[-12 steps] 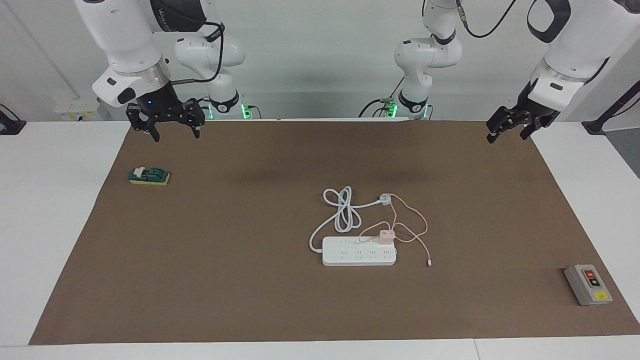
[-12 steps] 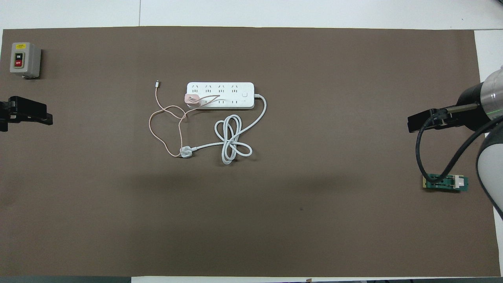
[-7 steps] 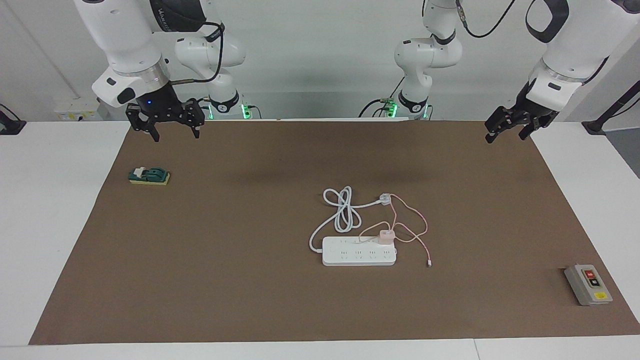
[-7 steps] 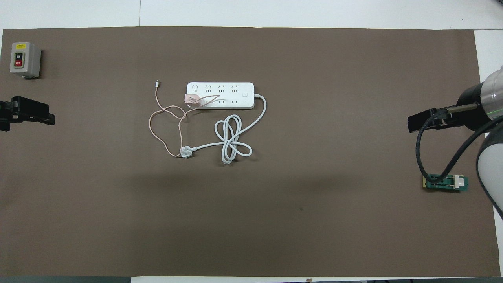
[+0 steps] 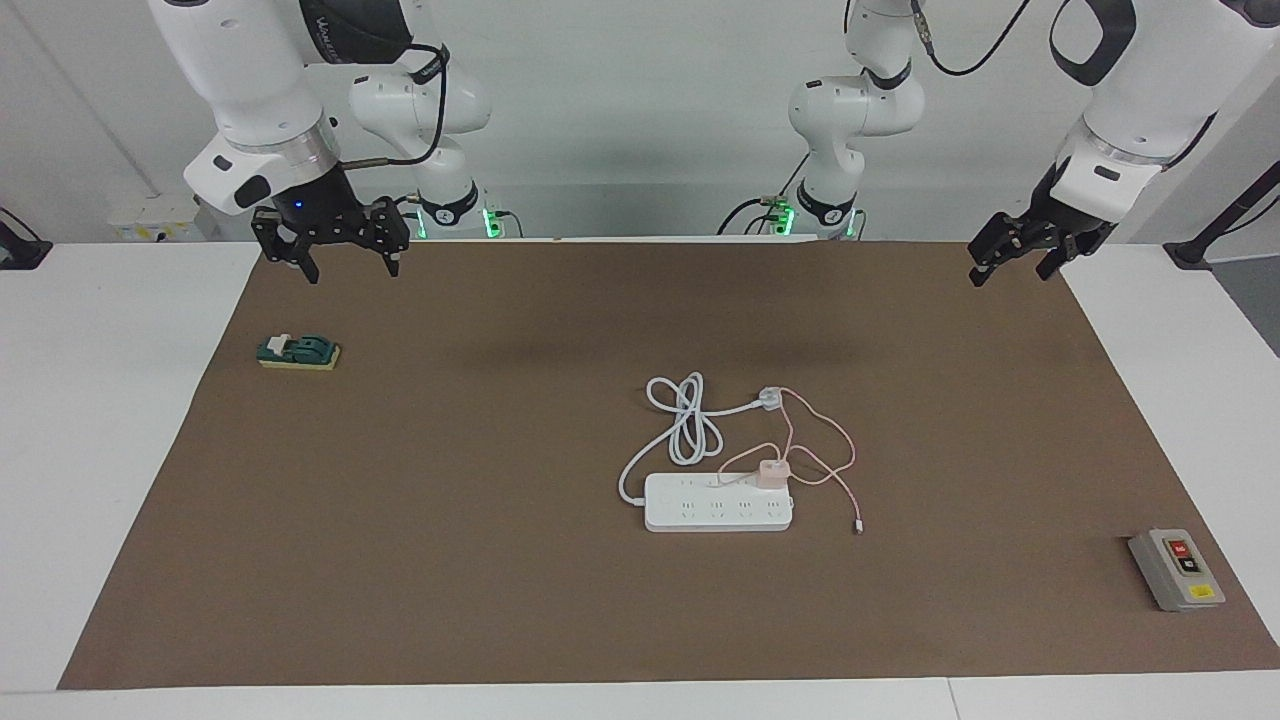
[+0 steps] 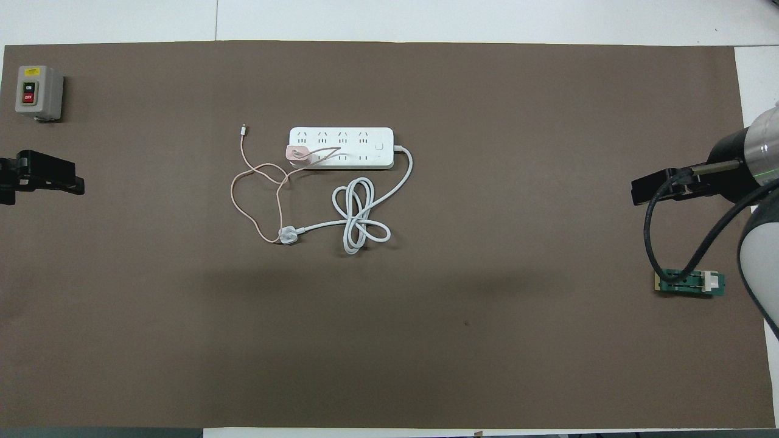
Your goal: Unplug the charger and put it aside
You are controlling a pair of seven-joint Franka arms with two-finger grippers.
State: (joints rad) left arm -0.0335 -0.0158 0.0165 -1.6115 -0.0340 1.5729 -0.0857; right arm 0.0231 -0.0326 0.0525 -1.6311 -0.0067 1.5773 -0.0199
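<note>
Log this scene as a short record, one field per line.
charger: plugged into the power strip at the end toward the left arm
charger cable: looped loosely on the mat
left hand: open, raised over the mat, holding nothing
right hand: open, raised, holding nothing
grey switch box: on the mat

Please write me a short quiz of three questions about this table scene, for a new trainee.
1. True or false: the charger sits plugged into the power strip.
2. Which is at the left arm's end of the table: A) the grey switch box, B) the green switch?
3. Fill in: the left gripper and the right gripper hold ____.

Key: 1 true; 2 A; 3 nothing.
</note>
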